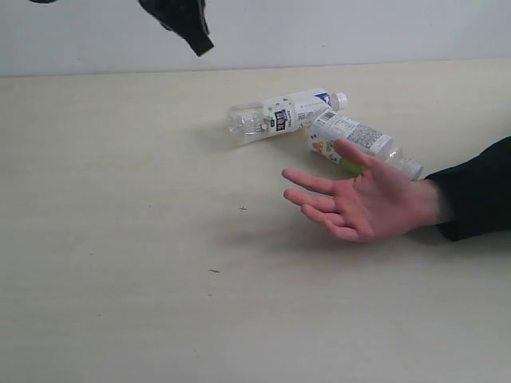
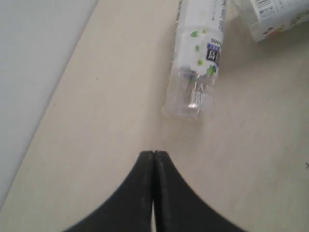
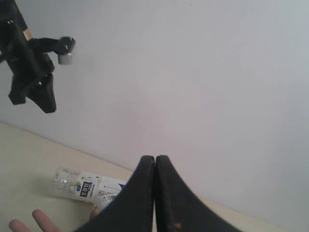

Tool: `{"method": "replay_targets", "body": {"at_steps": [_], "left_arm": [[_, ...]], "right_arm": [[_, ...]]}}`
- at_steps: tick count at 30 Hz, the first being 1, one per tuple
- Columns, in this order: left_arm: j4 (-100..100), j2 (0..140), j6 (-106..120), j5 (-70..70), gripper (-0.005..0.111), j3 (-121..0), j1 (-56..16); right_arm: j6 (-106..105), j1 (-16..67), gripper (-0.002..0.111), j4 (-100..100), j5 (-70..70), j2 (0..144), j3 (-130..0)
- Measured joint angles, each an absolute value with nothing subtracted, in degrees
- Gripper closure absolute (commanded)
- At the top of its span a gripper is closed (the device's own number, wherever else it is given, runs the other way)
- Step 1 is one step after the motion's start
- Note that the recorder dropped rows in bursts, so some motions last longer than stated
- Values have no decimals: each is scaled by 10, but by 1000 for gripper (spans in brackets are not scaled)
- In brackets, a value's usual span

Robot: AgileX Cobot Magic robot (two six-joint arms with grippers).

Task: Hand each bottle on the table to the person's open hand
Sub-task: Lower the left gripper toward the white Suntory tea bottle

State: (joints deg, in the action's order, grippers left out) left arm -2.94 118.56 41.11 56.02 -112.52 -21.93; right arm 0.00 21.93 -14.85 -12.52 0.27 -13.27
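Left gripper [image 2: 153, 154] is hovering pinched closed and empty, 10 o'clock of white-label bottle [image 1: 283, 114]. Right gripper [image 3: 155, 158] is likewise closed. Person's open hand [image 1: 359, 199] is lying palm-up, 6 o'clock of lime-label bottle [image 1: 355, 144]. Label print unreadable.

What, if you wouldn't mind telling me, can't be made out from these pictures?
- Exterior view: the left gripper is cut off by the top edge; only its tip shows.
- Exterior view: the person's open hand hides part of the green-labelled bottle.
- Right wrist view: the shut right gripper covers part of both bottles.
- All views: print on the white-labelled bottle is too small or blurred to read.
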Motion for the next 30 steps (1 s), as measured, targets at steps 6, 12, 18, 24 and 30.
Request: {"method": "replay_targets", "body": {"at_steps": [6,12,18,24,30], "left_arm": [[-65,1283,507,570,107,-1204,-238],[-129,1346,570,586,107,-1266,-235],[-141,1390,581,587,96,-1318,-231],[-141,1395,581,560,27,-1323,-230],[-136,1412,560,551,11,-1324,-230]], "right_arm": [[0,219,108,-148,-127,3,-133],[0,219,108,-148,-127,3,-133],[0,219,108,-148,-127,3,-133],[0,219,108,-148,-127,3,-133],[0,219,108,-148,-127,3,-133]]}}
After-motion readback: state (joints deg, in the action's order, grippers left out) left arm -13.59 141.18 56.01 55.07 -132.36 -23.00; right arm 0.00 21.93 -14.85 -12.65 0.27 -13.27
